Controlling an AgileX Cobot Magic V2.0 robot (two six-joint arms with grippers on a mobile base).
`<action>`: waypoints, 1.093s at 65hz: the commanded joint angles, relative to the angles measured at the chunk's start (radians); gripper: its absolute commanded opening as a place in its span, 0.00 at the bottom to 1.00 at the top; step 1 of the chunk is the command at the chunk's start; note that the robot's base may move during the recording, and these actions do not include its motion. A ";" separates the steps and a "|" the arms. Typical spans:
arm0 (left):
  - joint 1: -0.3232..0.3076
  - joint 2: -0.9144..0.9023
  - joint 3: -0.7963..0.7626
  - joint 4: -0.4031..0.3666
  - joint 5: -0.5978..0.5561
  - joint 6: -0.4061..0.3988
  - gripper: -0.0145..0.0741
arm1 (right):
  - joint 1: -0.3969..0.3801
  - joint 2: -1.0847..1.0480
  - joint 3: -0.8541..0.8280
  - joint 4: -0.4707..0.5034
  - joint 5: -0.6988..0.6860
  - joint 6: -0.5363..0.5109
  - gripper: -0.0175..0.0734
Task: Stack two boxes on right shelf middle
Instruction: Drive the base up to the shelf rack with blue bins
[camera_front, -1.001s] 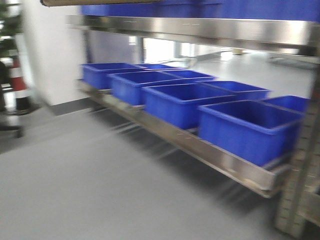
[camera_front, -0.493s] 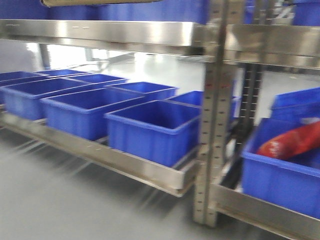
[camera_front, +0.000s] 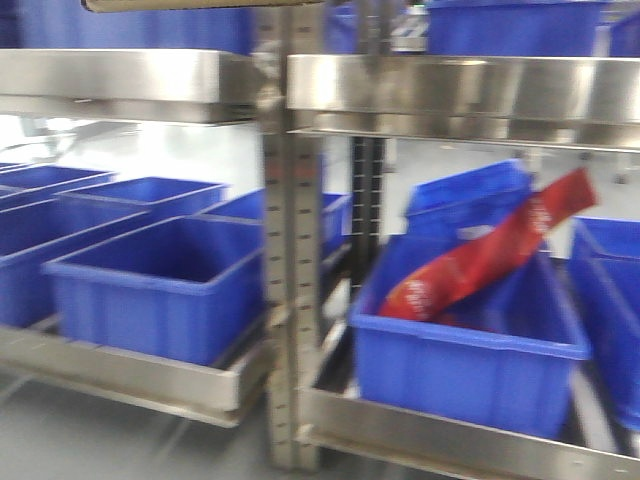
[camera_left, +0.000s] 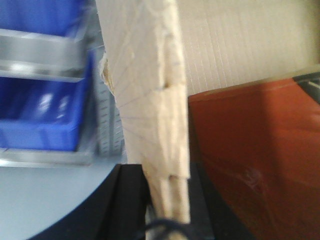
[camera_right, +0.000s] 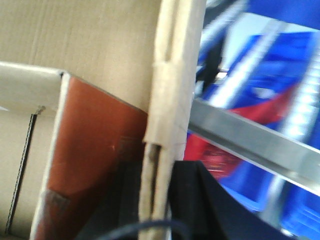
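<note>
A brown cardboard box is carried between both arms. Only its bottom edge (camera_front: 200, 4) shows at the top of the front view. My left gripper (camera_left: 167, 172) is shut on the box's left wall (camera_left: 155, 90), with black jaws on either side of the cardboard. My right gripper (camera_right: 159, 167) is shut on the right wall (camera_right: 172, 75) in the same way. A reddish-brown surface (camera_left: 250, 150) shows inside the box. A second box is in view inside it. The right steel shelf (camera_front: 460, 90) with its shiny front lip lies ahead, just below the box edge.
A perforated grey upright (camera_front: 290, 300) stands at centre, dividing two racks. Several blue bins (camera_front: 160, 280) sit on the lower left level. A blue bin (camera_front: 460, 370) on the lower right level holds a red bag (camera_front: 480, 260). More blue bins (camera_front: 510, 25) stand on the right shelf.
The view has swept right along the racks: the upright moved from right of centre to centre, and the bin with the red bag came into fuller view. The box edge stays at the top.
</note>
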 joint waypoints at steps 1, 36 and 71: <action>0.004 -0.022 -0.017 0.015 -0.023 0.008 0.04 | -0.011 -0.009 -0.007 -0.056 -0.058 -0.004 0.02; 0.004 -0.022 -0.017 0.015 -0.023 0.008 0.04 | -0.011 -0.009 -0.007 -0.056 -0.058 -0.004 0.02; 0.004 -0.022 -0.017 0.015 -0.023 0.008 0.04 | -0.011 -0.009 -0.007 -0.056 -0.058 -0.004 0.02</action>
